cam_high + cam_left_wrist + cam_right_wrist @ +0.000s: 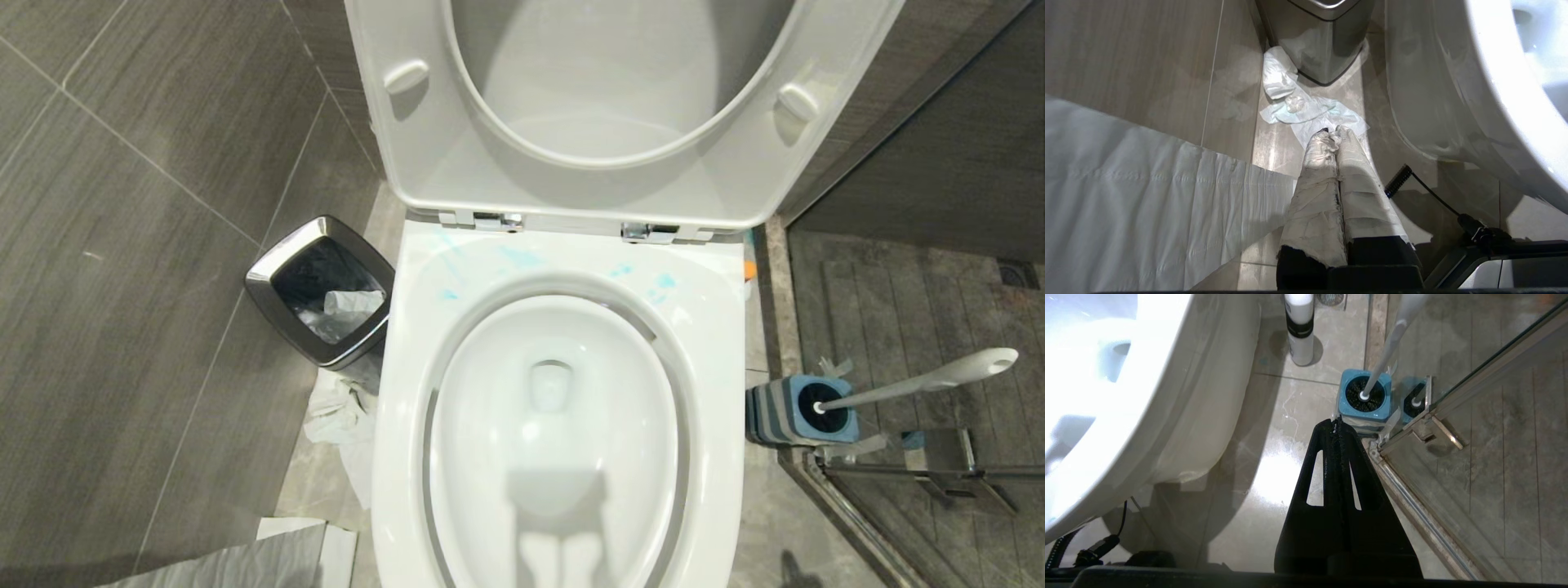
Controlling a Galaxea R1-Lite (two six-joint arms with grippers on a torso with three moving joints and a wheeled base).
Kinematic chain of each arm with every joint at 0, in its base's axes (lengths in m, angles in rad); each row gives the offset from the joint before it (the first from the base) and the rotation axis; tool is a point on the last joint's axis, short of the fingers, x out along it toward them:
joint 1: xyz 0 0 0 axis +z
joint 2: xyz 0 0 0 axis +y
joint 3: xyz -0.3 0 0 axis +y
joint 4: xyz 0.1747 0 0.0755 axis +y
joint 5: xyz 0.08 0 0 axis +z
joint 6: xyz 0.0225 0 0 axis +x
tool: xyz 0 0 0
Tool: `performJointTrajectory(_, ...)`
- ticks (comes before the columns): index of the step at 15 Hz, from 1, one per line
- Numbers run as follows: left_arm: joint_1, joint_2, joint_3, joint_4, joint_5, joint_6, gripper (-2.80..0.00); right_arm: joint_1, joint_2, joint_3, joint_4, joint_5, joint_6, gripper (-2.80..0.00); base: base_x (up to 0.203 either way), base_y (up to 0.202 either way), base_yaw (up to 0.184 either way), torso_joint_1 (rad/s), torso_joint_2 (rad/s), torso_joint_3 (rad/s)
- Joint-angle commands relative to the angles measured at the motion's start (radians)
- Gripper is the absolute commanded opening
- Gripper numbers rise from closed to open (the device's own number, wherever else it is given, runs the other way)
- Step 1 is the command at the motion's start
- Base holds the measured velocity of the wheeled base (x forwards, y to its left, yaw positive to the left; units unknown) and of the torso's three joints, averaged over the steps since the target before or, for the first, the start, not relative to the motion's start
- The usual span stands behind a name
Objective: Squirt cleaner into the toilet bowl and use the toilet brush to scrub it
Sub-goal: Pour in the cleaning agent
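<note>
The toilet bowl point(718, 351) fills the middle of the head view, seat and lid point(424, 139) raised, with blue smears on the back of its rim. The toilet brush point(914, 384) leans in its square blue and grey holder point(775, 412) on the floor to the right. Only an orange cap of the cleaner point(749, 269) peeks past the rim; its white body point(1300, 332) stands beyond the holder point(1365, 396). My left gripper point(1332, 132), wrapped in white, is shut and empty low beside the bowl's left flank point(1453, 81). My right gripper point(1336, 422) is shut, empty, just short of the holder.
A dark steel-rimmed waste bin point(320, 290) stands left of the toilet, crumpled tissue point(343, 416) below it. A long white paper strip point(1147, 192) hangs down along the wall by my left gripper. A glass shower door with a metal frame point(1412, 522) runs close along the right.
</note>
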Motion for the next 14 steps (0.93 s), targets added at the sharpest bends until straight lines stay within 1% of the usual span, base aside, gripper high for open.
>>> performJointTrajectory(1,0.0,0.0,0.002,0.0,0.0,0.0,-2.8,0.0,0.002,0.025,0.001,0.001,0.0,-2.8,0.0,0.0,0.0,0.005,0.0,-0.2)
performJointTrajectory(4,0.0,0.0,0.002,0.0,0.0,0.0,-2.8,0.0,0.002,0.025,-0.001,0.0,0.0,-2.8,0.0,0.0,0.0,0.005,0.0,-0.094)
performJointTrajectory(8,0.0,0.0,0.002,0.002,0.0,-0.001,-2.8,0.0,0.002,0.025,-0.001,0.0,0.0,-2.8,0.0,0.0,0.0,0.002,0.0,-0.007)
performJointTrajectory(11,0.0,0.0,0.002,0.001,0.009,-0.035,-2.8,0.001,0.002,0.025,-0.001,0.0,0.0,-2.8,0.0,0.0,0.0,0.0,0.0,0.0)
performJointTrajectory(14,0.0,0.0,0.002,0.0,0.009,-0.035,-2.8,0.0,0.002,0.025,-0.001,0.001,0.0,-2.8,0.0,0.0,0.0,0.0,0.0,0.0)
